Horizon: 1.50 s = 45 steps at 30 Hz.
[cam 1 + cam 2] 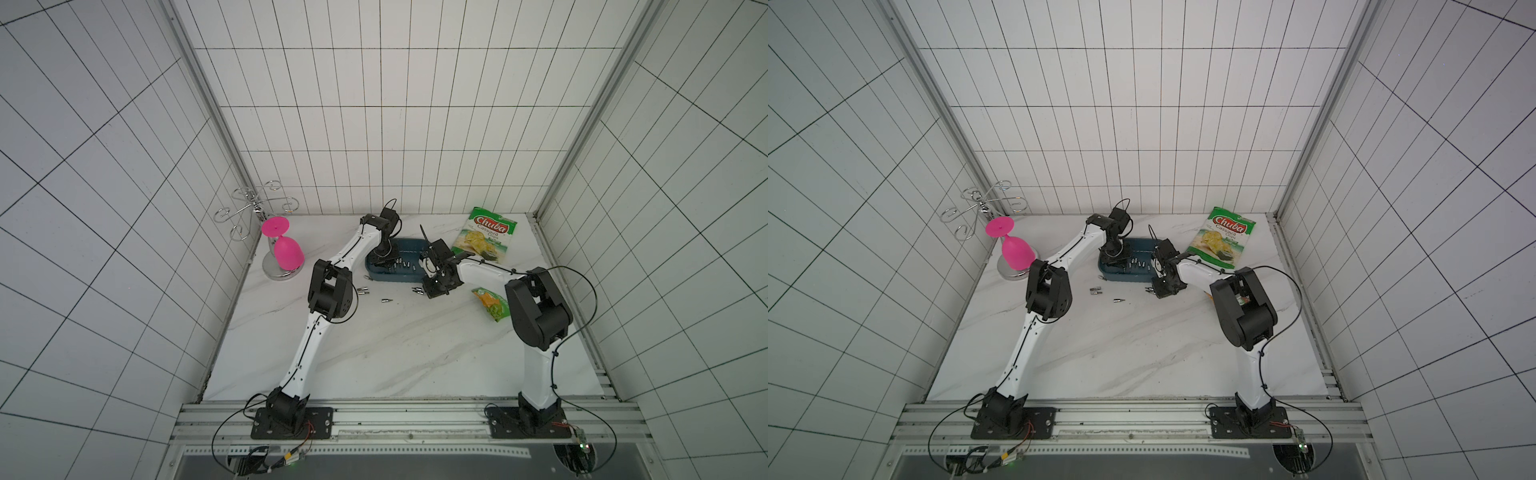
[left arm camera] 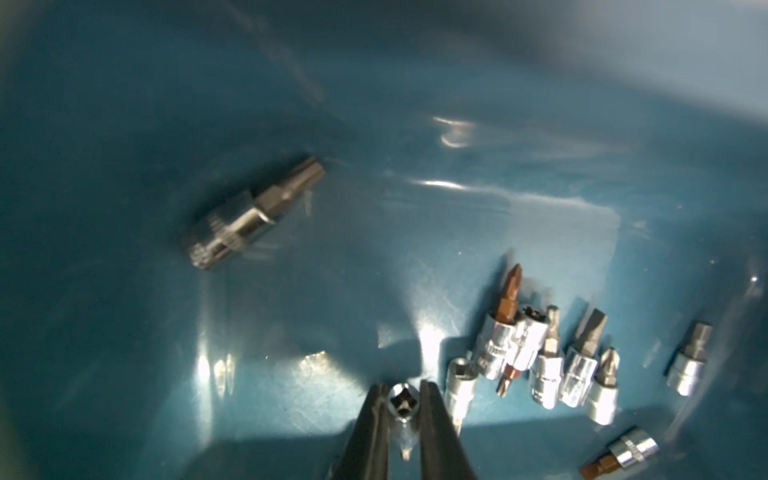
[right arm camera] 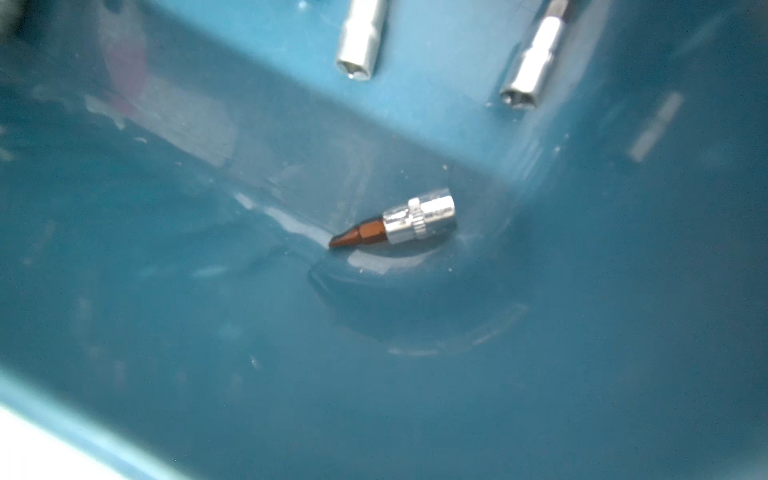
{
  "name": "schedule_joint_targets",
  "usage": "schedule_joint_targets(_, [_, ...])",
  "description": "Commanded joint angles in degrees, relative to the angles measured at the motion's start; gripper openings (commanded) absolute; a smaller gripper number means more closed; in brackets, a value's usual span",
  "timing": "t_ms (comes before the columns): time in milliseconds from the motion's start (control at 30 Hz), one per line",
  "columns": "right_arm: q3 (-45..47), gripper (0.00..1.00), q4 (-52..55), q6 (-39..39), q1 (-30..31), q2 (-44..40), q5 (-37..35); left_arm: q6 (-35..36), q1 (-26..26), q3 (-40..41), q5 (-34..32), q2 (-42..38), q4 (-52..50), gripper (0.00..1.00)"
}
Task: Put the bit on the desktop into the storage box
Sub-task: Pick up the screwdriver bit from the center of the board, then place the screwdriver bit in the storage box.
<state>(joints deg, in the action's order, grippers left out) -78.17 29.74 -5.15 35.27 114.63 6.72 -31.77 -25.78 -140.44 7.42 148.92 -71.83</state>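
Your left claw (image 2: pixel 402 384) hangs inside the storage box (image 1: pixel 411 248). Its fingers stand on both sides of a held bit (image 2: pixel 400 409) and seem to touch it, at the lower middle of the left wrist frame; the top views hide this. The bit turns its socket end to the camera, so its long axis runs down toward the box floor; I judge that letting go is enough there.

Your right claw (image 1: pixel 434 286) is closed; on what, I cannot tell, because the right wrist view shows no fingers, only the inside of the box with a brown-tipped bit (image 3: pixel 395 224) and two more bits at the top edge.

In a top view more bits lie on the tabletop (image 1: pixel 374 353), just below the box: a single bit (image 1: pixel 387 300) in the middle, long axis about left-to-right; a right group (image 1: pixel 417 290) just beside the right claw; a left group (image 1: pixel 362 289) nearer the left arm. No wrist view shows these.
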Motion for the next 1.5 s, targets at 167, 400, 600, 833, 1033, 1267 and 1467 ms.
schedule_joint_targets(167, [3.5, 0.00, 5.6, -1.4, 0.6, -5.4, -1.5, -0.3, -0.2, -1.4, 1.2, -3.4, 0.2, 0.35])
schedule_joint_targets(400, [3.5, 0.00, 9.7, -2.3, 0.6, -13.3, -4.1, -1.5, 0.1, -1.4, 1.5, -10.4, 0.8, 0.37])
schedule_joint_targets(600, [-2.4, 0.00, 15.3, -1.5, 0.2, -15.5, -6.4, -1.0, 2.0, 3.8, -0.1, -19.0, -0.2, 0.39])
schedule_joint_targets(833, [-16.6, 0.00, 20.1, 1.5, -0.2, -8.7, -6.0, -0.4, 6.1, 21.5, -1.6, -30.4, 0.1, 0.40])
schedule_joint_targets(1033, [-30.2, 0.00, 23.4, 3.8, -0.4, 2.5, -4.7, -0.1, 8.0, 36.3, -3.2, -37.5, 4.3, 0.40])
schedule_joint_targets(1267, [-43.3, 0.00, 26.5, 5.4, -0.8, 14.4, -3.7, -0.2, 8.9, 46.3, -4.4, -39.7, 7.0, 0.41])
schedule_joint_targets(1467, [-50.3, 0.00, 28.3, 5.9, -1.5, 21.7, -3.4, -0.3, 8.9, 49.0, -4.1, -37.3, 8.1, 0.41])
